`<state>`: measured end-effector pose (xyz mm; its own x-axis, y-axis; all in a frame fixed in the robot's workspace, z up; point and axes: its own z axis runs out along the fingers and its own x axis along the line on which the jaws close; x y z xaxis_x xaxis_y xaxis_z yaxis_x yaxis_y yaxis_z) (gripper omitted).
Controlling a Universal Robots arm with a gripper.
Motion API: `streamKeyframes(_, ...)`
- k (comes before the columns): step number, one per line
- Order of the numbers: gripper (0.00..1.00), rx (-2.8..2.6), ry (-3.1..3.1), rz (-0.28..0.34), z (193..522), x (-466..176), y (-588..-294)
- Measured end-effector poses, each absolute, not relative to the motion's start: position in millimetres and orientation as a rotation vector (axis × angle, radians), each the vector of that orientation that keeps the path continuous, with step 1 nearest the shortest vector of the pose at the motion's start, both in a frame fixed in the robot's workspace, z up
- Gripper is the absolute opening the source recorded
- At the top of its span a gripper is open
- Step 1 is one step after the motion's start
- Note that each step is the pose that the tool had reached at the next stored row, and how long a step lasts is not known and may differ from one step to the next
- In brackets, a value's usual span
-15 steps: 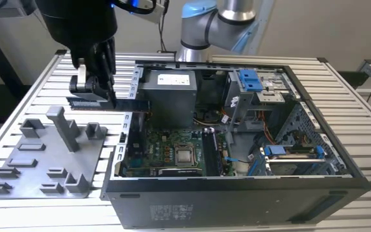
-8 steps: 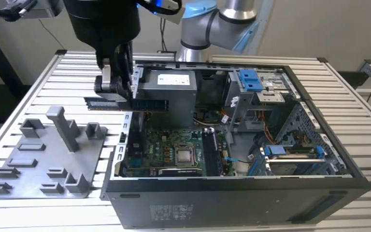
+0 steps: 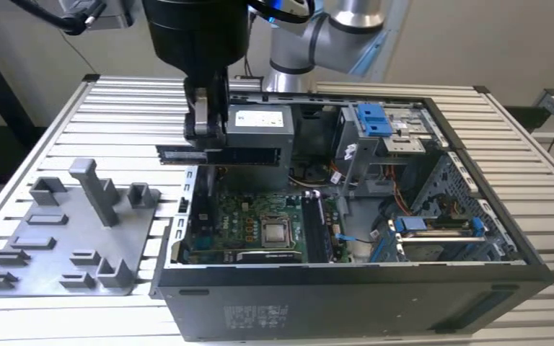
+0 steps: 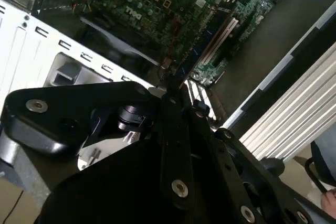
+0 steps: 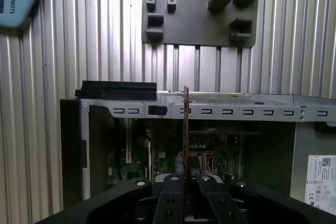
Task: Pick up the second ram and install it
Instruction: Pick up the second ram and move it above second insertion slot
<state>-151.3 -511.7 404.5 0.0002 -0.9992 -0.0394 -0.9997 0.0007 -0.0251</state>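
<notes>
Second ram point(image 3: 243, 154) is gripped by the gripper point(image 3: 205, 140), w/ fingers closed on its two flat faces. The grip is near the middle of the stick's length. The stick is held level, long edge approx. horizontal. It hangs in the air above the open PC case point(image 3: 354, 303), at the case's wall on the exterior view's left. It is well clear of the motherboard point(image 3: 248, 223) below. One end is seen past the case wall, over the slatted table point(image 3: 142, 108). The other end is seen in front of the grey PSU point(image 3: 262, 126).

In the first wrist view the ram point(image 5: 186, 129) is seen edge-on as a thin line. It is clamped between the two dark fingers point(image 5: 170, 184), w/ the gripper point(image 5: 186, 176) closed down to the stick's thickness. The case rim w/ its row of slots point(image 5: 236, 112) is crossed by the stick's line.

The grey tray point(image 3: 66, 252) w/ upright posts lies on the table, just beside the case on the exterior view's left, apart from the ram. A CPU socket point(image 3: 277, 232) is seen mid-board. Long memory slots point(image 4: 220, 35) are seen in the second wrist view, beyond the gripper links. The ram is not seated in any of them.
</notes>
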Motion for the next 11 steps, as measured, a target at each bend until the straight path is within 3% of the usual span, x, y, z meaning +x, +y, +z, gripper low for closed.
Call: streamKeyframes(11, 0.14, -2.204, 2.17, 0.021, 404.5, -106.5, -512.1)
